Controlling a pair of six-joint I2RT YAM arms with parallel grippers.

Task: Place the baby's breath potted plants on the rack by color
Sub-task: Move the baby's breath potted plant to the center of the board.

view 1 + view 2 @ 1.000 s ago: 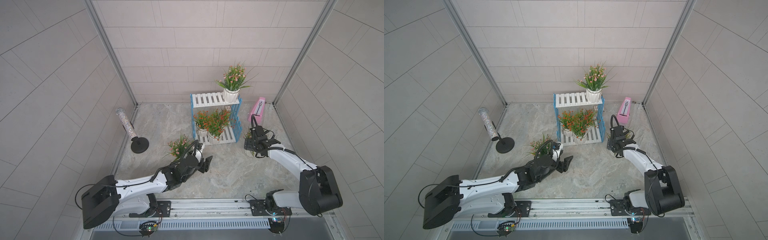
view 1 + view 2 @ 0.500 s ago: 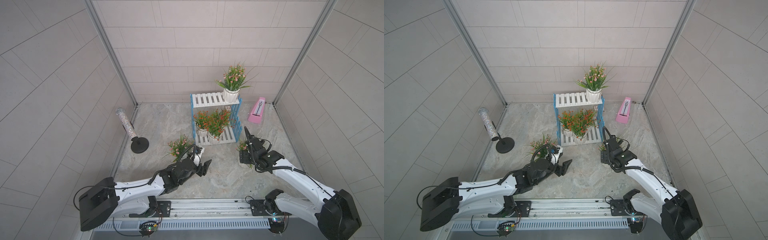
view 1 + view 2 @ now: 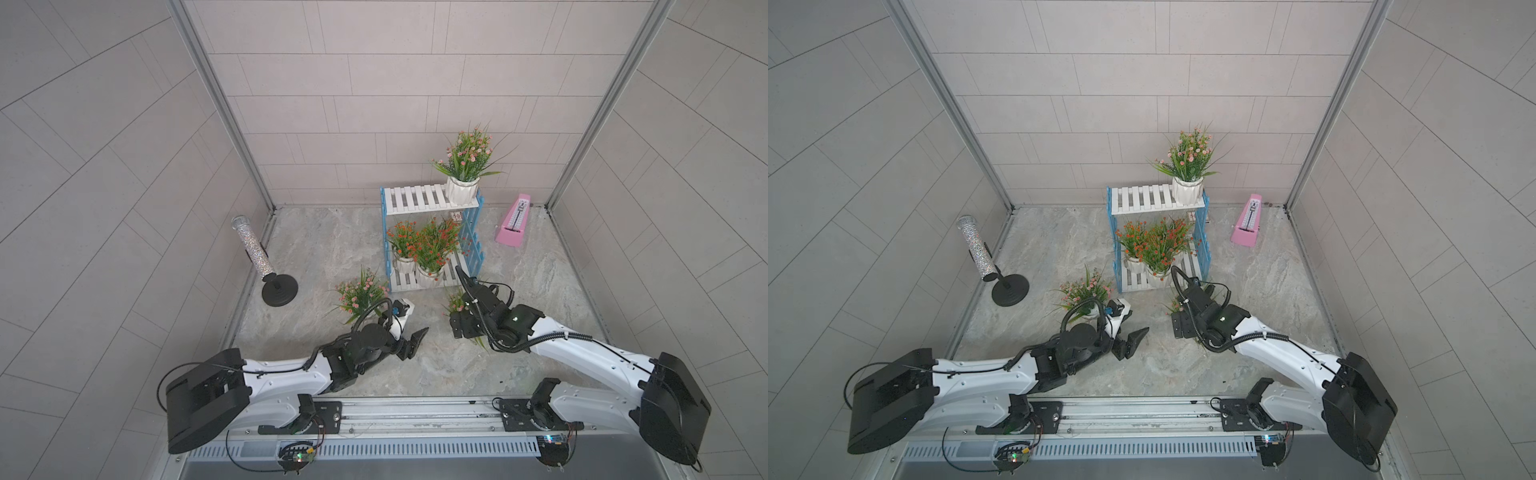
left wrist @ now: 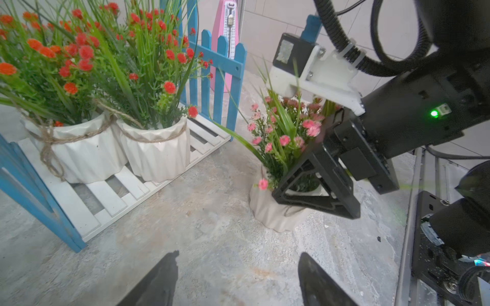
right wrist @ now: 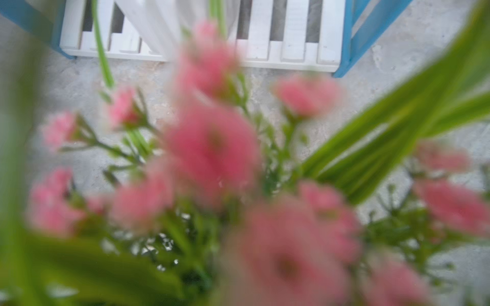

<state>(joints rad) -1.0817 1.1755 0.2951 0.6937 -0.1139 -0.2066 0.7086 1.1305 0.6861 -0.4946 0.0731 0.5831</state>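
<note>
Left wrist is showing right jaws at the pink plant's pot (image 4: pixel 270 214), grip unclear; left jaws are gaping empty; pinching pot, not stems (image 4: pixel 278 159), is looking safest.

Your right claw (image 3: pixel 1180 325) hangs over a pink-flowered potted plant (image 3: pixel 1173 306) on the surface (image 3: pixel 1246 286), just in front of the rack (image 3: pixel 1142 199).

Matt white pots (image 4: pixel 156 156), rough twine ties (image 4: pixel 47 148), painted wooden rack (image 4: pixel 222 62).
</note>
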